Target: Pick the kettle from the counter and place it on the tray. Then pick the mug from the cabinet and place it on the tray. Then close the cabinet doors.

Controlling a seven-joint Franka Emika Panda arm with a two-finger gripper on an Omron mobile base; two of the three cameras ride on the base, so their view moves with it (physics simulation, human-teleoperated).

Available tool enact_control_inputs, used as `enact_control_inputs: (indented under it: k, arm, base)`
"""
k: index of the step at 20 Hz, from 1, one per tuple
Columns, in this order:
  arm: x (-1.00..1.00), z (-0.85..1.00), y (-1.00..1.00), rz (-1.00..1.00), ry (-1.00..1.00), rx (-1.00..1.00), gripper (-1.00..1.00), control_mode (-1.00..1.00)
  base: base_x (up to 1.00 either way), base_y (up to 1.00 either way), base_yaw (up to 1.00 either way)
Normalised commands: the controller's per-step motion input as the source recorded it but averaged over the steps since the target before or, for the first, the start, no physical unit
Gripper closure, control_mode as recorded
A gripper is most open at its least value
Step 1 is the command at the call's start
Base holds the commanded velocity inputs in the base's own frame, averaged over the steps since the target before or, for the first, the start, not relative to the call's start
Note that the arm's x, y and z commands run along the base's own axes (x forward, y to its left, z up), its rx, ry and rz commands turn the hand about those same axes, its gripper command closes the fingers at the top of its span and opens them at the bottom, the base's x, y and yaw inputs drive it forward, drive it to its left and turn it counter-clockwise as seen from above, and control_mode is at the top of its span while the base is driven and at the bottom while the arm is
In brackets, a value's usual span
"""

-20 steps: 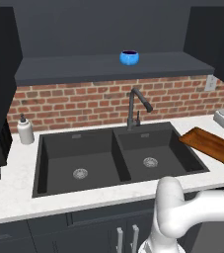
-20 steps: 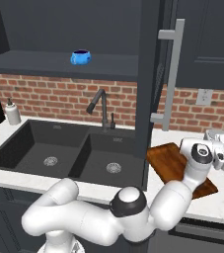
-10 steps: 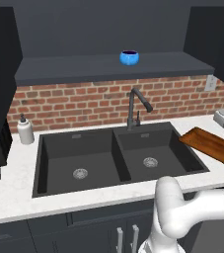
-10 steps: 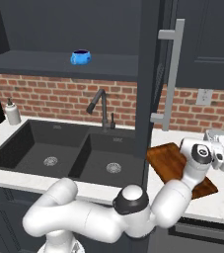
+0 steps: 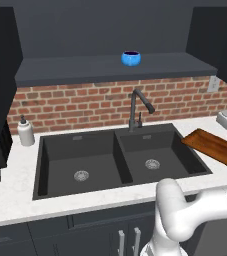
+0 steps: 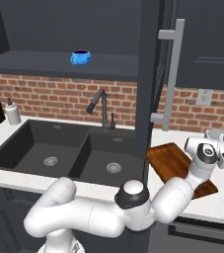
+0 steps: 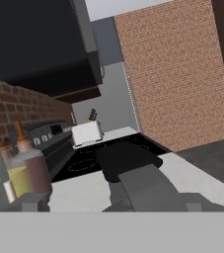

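1. Leftmost of the task's things, the mug (image 5: 131, 58) sits on the shelf of the cabinet (image 5: 60, 70), directly above the sink (image 5: 85, 160). It is small and round, so a clumsy pinch later could knock it off the shelf into the basin.
2. Next, one of the cabinet doors (image 6: 150, 74) stands open, edge-on, between the sink and the tray (image 6: 170, 158). The arm (image 6: 98, 217) bends around it, and a wide swing could strike the door or its handle (image 6: 171, 74).
3. The tray lies bare and askew on the surface (image 5: 10, 195), just right of the sink. A kettle set near its edge might tip off.
4. Farthest right, the end effector (image 7: 116, 201) is released: fingers (image 7: 32, 201) spread wide, holding nothing. The dark rounded shape close ahead between them is, I judge, the kettle (image 7: 128, 159), on the surface past the tray. Closing off-centre could let the pads slide on the round body and shove it toward the stove (image 7: 79, 165).
5. The surface is white marbled stone. A pump bottle (image 5: 25, 132) stands at the left, the faucet (image 5: 137, 107) behind the sink, and a brick wall (image 5: 85, 102) at the back. In the hand view, oil bottles (image 7: 27, 170) stand beside the stove.
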Motion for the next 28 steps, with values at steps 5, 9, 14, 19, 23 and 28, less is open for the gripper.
enact_control_inputs:
  k: [5, 9, 14, 19, 23, 28]
  arm:
    - [0.0, -0.24, -0.18, 0.0, 0.0, -0.11, 1.0, -1.0]
    - [0.0, -0.37, 0.0, 0.0, 0.03, -0.12, 1.0, -1.0]
    - [0.0, -0.33, 0.0, 0.0, 0.01, -0.1, 1.0, -1.0]
    - [-0.02, -0.26, 0.02, 0.0, 0.01, -0.12, 1.0, -1.0]
    - [-0.19, -0.09, 0.22, 0.0, 0.0, -0.18, 1.0, -1.0]
    - [-0.18, 0.0, 0.38, 0.0, 0.0, -0.2, 1.0, -1.0]
  base:
    - [0.0, 0.0, 0.0]
    - [0.0, 0.0, 0.0]
    - [0.0, 0.0, 0.0]
    - [0.0, 0.0, 0.0]
    - [0.0, 0.0, 0.0]
    - [0.0, 0.0, 0.0]
